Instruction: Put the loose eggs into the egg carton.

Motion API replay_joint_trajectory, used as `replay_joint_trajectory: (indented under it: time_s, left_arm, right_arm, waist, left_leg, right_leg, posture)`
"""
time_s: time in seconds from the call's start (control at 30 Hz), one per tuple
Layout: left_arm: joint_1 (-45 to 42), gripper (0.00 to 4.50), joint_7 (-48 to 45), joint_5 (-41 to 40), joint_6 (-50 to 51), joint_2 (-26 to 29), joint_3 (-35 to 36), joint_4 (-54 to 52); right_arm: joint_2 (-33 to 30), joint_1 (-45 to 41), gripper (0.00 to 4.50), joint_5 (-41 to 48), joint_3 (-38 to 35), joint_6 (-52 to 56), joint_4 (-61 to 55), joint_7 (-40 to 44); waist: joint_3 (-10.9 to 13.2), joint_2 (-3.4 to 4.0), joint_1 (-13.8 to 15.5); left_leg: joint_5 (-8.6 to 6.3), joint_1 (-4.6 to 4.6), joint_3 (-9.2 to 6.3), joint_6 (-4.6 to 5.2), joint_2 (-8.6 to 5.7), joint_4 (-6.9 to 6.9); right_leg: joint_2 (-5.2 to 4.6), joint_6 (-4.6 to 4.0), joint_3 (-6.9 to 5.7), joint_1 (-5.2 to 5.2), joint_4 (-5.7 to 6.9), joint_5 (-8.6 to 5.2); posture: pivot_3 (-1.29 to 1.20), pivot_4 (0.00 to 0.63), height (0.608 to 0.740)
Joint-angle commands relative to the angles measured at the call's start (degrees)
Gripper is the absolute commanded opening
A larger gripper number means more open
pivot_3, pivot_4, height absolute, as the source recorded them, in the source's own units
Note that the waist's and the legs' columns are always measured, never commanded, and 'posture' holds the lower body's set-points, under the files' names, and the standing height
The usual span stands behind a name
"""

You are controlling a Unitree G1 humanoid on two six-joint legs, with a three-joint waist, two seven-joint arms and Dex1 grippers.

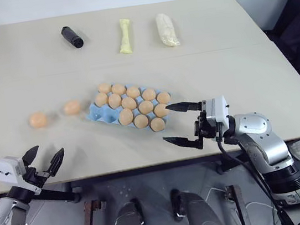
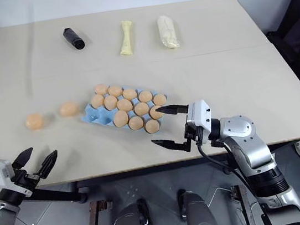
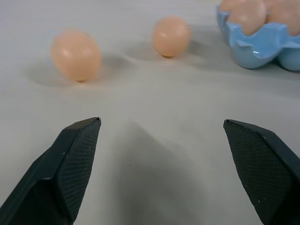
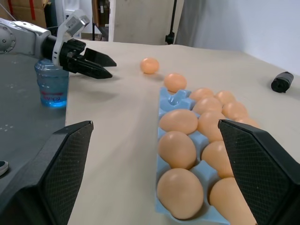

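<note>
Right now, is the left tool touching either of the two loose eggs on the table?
Apart. In the left wrist view, bare table lies between the open left tool and both loose eggs; the left eye view shows the same gap.

No legible text — none anywhere

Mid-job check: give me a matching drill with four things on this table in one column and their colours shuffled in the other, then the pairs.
Things:
1. egg carton
2. loose eggs
3. cylinder
4. slim roll

Colours:
A. black
B. pale yellow
C. light blue
D. orange-tan

Pairs: 1-C, 2-D, 3-A, 4-B
</note>
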Motion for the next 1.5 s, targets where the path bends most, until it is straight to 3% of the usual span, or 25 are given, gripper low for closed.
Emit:
replay_joint_trajectory:
  time_s: [0.03, 0.33, 0.8, 0.9, 1.13, 1.37, 1.5]
  left_arm:
    - [-7.21, 4.47, 1.27, 1.55, 1.69, 1.58, -3.94, 1.42]
    - [-29.72, 4.47, 7.50, 8.64, 6.90, 2.12, -13.05, 15.42]
    - [-35.42, 4.47, 10.87, 12.64, 6.09, 1.29, -15.63, 25.13]
    - [-35.91, 3.90, 9.59, 12.40, 6.45, 1.51, -15.96, 26.11]
    - [-33.97, 1.83, 7.91, 10.24, 5.18, 1.89, -13.87, 23.93]
    - [-33.16, 1.83, -1.88, 1.48, 1.74, 0.72, -11.61, 13.29]
    - [-31.64, 1.83, -7.65, 1.40, 3.83, 0.58, -16.84, 7.18]
  right_arm:
    - [-0.16, -0.42, 4.50, 0.72, -1.00, -1.01, -0.60, 0.41]
    - [-0.05, 0.40, 4.50, 0.25, -1.33, -1.16, -1.31, -0.72]
    - [-0.70, 2.31, 4.50, 0.28, -2.04, -1.08, -3.10, -2.77]
    - [-0.71, 2.16, 4.50, 0.28, -2.00, -1.18, -2.97, -2.85]
    - [-0.77, 2.09, 4.50, 0.31, -2.00, -1.17, -3.03, -3.03]
    - [-0.74, 1.66, 4.50, 0.35, -1.90, -1.11, -2.67, -3.00]
    - [-0.80, 1.74, 4.50, 0.33, -1.82, -1.04, -2.69, -2.95]
  waist:
    - [0.00, 0.00, 0.02]
    - [-0.03, -0.05, -0.45]
    - [-0.04, -0.08, -0.30]
    - [-0.04, -0.09, -0.31]
    - [-0.04, -0.09, -0.39]
    - [-0.03, -0.11, -0.15]
    - [-0.03, -0.11, -0.15]
  left_leg:
    - [-0.02, 0.05, -0.03, -0.04, -0.02, 0.06]
    - [-0.01, 0.20, 0.09, -0.06, -0.10, 0.16]
    - [0.07, 0.21, -0.13, -0.25, -0.25, 0.82]
    - [0.05, 0.18, -0.15, -0.21, -0.25, 0.98]
    - [0.05, 0.19, -0.18, -0.21, -0.25, 0.98]
    - [0.05, 0.12, -0.15, -0.21, -0.23, 0.96]
    - [0.05, 0.13, -0.11, -0.19, -0.30, 1.00]
  right_leg:
    - [-0.05, 0.04, 0.03, -0.05, 0.13, -0.02]
    - [0.07, 0.51, 0.35, -0.16, 0.59, 0.25]
    - [0.12, 0.31, 0.74, -0.70, 1.90, 0.14]
    - [0.12, 0.16, 0.80, -0.69, 1.90, 0.09]
    - [0.19, 0.10, 0.90, -0.71, 1.90, 0.10]
    - [0.21, 0.13, 0.89, -0.79, 1.91, 0.11]
    - [0.16, 0.12, 0.93, -0.74, 1.90, 0.11]
  posture:
    - [0.00, 0.150, 0.740]
    - [0.00, 0.150, 0.740]
    - [0.00, 0.150, 0.740]
    - [0.00, 0.150, 0.740]
    - [0.00, 0.150, 0.740]
    - [0.00, 0.150, 0.740]
    - [0.00, 0.150, 0.740]
